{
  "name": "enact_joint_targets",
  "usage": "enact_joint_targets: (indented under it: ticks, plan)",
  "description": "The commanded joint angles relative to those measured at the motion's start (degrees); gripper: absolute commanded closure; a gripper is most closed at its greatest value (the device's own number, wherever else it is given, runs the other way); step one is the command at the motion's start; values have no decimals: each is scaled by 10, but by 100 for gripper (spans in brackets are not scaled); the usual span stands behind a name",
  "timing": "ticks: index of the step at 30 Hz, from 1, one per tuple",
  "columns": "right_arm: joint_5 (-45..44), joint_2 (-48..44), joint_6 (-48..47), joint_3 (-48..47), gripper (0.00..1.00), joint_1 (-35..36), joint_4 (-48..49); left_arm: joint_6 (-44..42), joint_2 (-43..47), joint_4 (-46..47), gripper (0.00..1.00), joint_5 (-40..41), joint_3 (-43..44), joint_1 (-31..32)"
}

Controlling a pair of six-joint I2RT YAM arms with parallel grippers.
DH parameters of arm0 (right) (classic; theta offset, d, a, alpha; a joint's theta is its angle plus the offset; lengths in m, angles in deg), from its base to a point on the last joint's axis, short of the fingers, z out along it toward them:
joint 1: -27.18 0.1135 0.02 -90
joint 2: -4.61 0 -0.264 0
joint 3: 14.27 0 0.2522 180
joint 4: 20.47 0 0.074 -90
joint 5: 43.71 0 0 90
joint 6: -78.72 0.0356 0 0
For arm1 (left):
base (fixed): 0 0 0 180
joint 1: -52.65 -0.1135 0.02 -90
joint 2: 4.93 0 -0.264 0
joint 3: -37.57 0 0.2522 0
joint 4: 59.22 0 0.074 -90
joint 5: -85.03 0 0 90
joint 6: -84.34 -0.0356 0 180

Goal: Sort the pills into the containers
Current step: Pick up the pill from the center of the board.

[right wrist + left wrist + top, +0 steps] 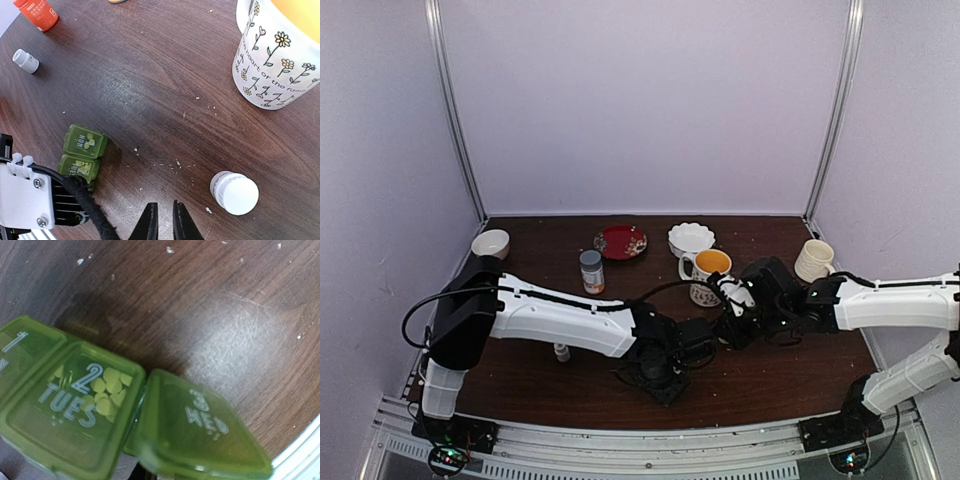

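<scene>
The green pill box [75,405] fills the left wrist view, with lids marked 1, 2 TUES and 3 WED. Several pale pills [107,390] show through the TUES lid, and the WED lid [200,435] sits tilted. My left gripper [660,368] is over the box and grips it; its fingers are hidden under the box. In the right wrist view the box's MON and TUES end [82,147] sticks out from under the left gripper. Tiny white chips and scratches mark the wood. My right gripper [165,204] hovers just above them, almost closed, with nothing between its fingers.
A small white-capped bottle [235,192] stands right of my right gripper. The flower mug [280,55] is beyond it. An orange bottle [36,12] and a tiny white bottle [25,60] stand at the left. A red plate [621,241], white bowls [691,238] and a cream cup [813,260] line the back.
</scene>
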Motion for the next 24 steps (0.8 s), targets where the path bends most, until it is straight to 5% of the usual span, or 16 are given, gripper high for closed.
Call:
enact_joint_targets:
  ticks: [1,24]
  plan:
    - [-3,-18,-6,7,88,-2,5,-3,-17,-11,86,5,7,4]
    - [2,-8,-10,0,88,-5,5,3,21,-53,91,55,28,4]
